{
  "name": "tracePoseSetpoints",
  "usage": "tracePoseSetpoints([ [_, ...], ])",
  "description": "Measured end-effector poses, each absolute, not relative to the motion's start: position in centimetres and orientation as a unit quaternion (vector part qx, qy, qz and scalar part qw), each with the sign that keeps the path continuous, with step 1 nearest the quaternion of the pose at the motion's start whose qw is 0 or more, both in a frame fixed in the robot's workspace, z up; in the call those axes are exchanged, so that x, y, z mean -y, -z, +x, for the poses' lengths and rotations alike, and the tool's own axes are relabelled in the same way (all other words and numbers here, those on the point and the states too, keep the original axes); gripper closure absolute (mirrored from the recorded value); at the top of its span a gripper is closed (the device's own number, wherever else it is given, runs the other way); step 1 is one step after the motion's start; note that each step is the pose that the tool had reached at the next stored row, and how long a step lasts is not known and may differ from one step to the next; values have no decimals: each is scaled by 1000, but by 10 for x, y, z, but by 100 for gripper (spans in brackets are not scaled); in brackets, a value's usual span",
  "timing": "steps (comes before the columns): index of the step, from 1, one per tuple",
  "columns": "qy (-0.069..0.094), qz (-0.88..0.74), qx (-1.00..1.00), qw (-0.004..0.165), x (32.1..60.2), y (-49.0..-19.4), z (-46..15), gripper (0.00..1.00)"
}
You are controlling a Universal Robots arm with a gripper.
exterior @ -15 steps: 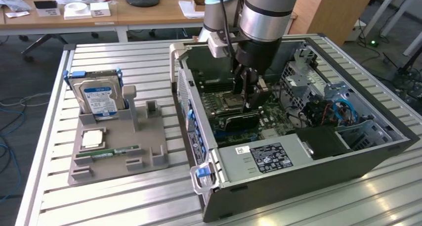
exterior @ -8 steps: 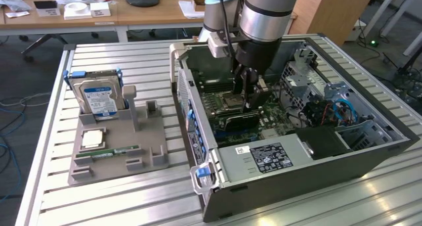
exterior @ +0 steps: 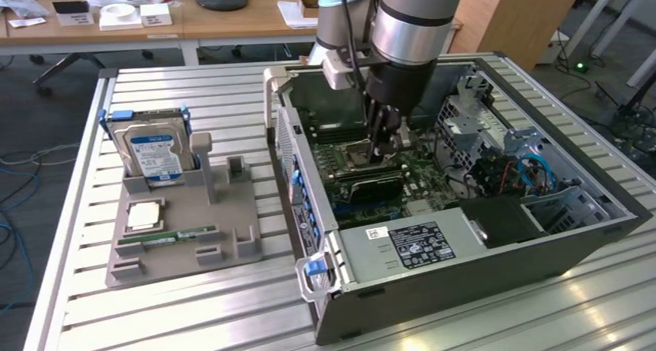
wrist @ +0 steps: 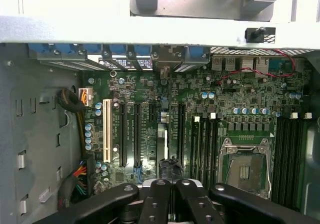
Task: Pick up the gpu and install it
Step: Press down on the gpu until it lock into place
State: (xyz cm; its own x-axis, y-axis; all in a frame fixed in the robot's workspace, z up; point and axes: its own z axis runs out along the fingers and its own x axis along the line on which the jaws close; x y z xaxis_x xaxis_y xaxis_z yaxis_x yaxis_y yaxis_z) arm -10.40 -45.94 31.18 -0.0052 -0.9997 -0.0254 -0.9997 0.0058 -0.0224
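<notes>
The gpu (exterior: 369, 187), a thin black card, stands on edge on the green motherboard (exterior: 410, 178) inside the open computer case (exterior: 451, 289). My gripper (exterior: 386, 153) reaches down into the case directly above it, not touching its top edge. In the wrist view the gpu (wrist: 161, 144) appears edge-on as a thin pale strip over an expansion slot, between the black slots and the RAM slots. The black fingers (wrist: 159, 204) of my gripper (wrist: 172, 191) are pressed close together above that card's near edge.
On the exterior view's left, a grey holder (exterior: 236, 213) carries a silver hard drive (exterior: 154, 153), a CPU (exterior: 144, 214) and a green RAM stick (exterior: 169, 236). The case's power supply (exterior: 415, 245), drive cage (exterior: 574, 205) and cables (exterior: 528, 170) surround the motherboard. The CPU socket (wrist: 245, 166) is open.
</notes>
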Motion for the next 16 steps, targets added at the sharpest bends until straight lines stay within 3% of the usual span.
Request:
tracePoseSetpoints([
  [16, -1, -705, -709, 17, 459, -284, -104, 89],
])
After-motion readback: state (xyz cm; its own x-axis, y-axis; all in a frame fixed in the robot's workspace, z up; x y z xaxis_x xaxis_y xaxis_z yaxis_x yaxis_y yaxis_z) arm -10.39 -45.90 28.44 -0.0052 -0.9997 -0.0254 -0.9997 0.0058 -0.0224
